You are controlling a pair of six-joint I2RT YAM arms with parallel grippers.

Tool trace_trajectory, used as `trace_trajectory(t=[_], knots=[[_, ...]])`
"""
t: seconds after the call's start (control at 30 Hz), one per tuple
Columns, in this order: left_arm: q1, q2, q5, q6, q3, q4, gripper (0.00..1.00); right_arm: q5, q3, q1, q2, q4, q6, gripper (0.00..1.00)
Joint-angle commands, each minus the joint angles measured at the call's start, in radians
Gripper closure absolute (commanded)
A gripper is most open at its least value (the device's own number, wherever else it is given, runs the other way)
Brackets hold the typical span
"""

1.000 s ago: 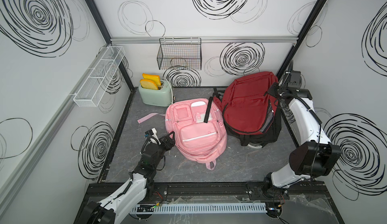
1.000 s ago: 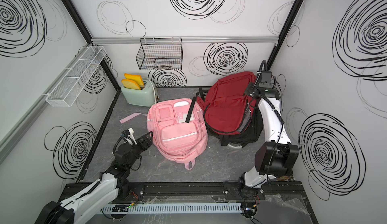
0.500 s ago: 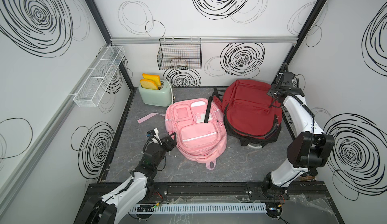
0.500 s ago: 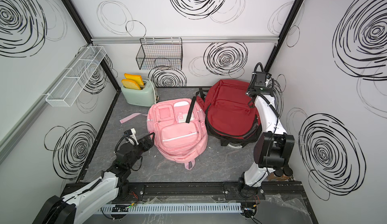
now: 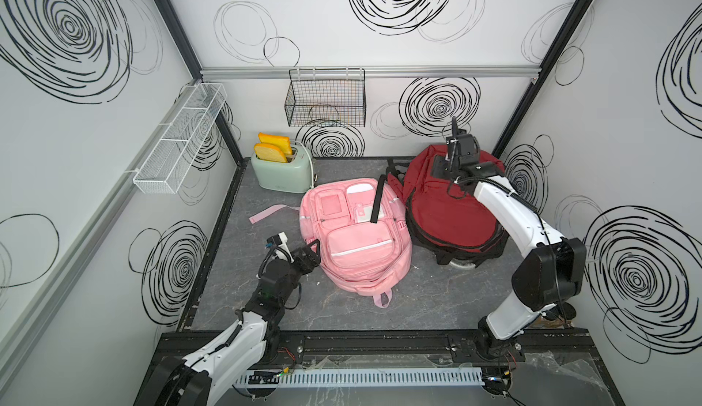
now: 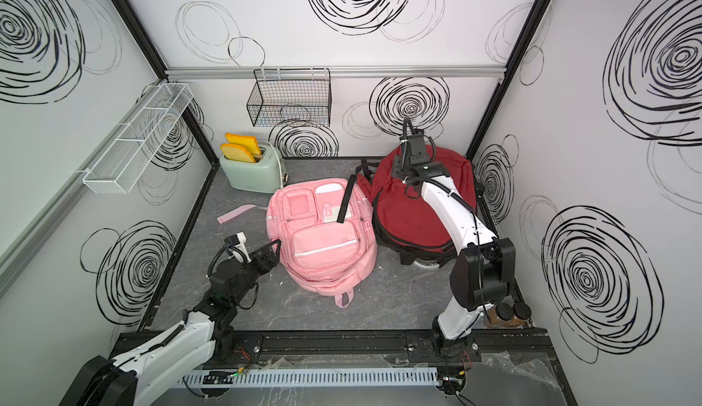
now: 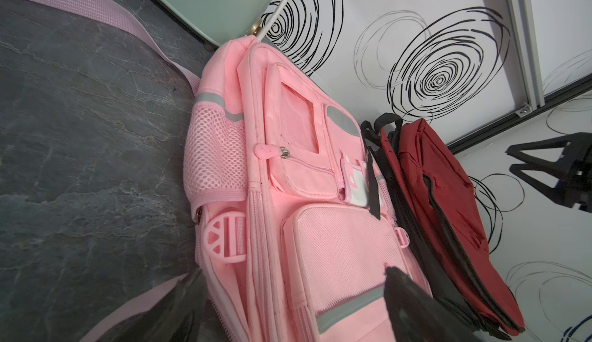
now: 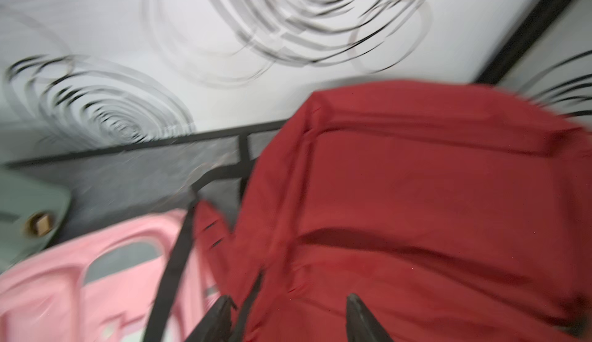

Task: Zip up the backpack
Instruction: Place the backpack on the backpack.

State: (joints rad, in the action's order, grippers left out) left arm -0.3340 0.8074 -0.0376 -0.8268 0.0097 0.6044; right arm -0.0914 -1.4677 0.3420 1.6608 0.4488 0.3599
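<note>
Two backpacks lie on the grey floor. The pink backpack (image 5: 357, 237) (image 6: 323, 237) (image 7: 320, 228) is in the middle, with a pink zipper pull (image 7: 266, 152) on its upper pocket. The red backpack (image 5: 448, 210) (image 6: 414, 214) (image 8: 416, 212) lies flat to its right, its black-edged side seam showing. My left gripper (image 5: 311, 254) (image 6: 271, 252) (image 7: 293, 302) is open at the pink backpack's left edge, its jaws straddling the side. My right gripper (image 5: 442, 166) (image 6: 399, 164) (image 8: 290, 311) hovers open over the red backpack's far end, holding nothing; its wrist view is blurred.
A mint toaster (image 5: 283, 170) holding toast stands at the back left. A black wire basket (image 5: 324, 102) hangs on the back wall and a white mesh shelf (image 5: 178, 138) on the left wall. A loose pink strap (image 5: 267, 212) lies on the floor. A black strap (image 5: 377, 199) crosses the pink backpack.
My right gripper opened and let go of the red backpack's raised side, which dropped flat. That arm then swung left over the bag's far end. My left gripper opened a little wider.
</note>
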Motion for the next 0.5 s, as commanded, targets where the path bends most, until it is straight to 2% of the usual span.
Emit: trace_trajectory(t=[0.0,0.07,0.13,0.3,0.47], knots=[[-0.006,-0.013,-0.019,0.002,-0.045,0.048,0.1,0.236,0.1,0.011,0.0,-0.113,-0.002,0.58],[-0.006,-0.012,-0.02,0.003,-0.045,0.047,0.1,0.261,0.15,0.011,0.005,-0.16,0.008,0.7],[-0.005,-0.008,-0.022,0.002,-0.045,0.048,0.1,0.262,0.175,0.011,0.019,-0.174,0.01,0.76],[-0.004,-0.004,-0.022,0.001,-0.041,0.05,0.1,0.282,0.218,-0.008,0.073,-0.184,0.008,0.84],[-0.002,-0.001,-0.022,-0.002,-0.042,0.047,0.1,0.249,0.266,-0.055,0.109,-0.144,0.036,0.87]])
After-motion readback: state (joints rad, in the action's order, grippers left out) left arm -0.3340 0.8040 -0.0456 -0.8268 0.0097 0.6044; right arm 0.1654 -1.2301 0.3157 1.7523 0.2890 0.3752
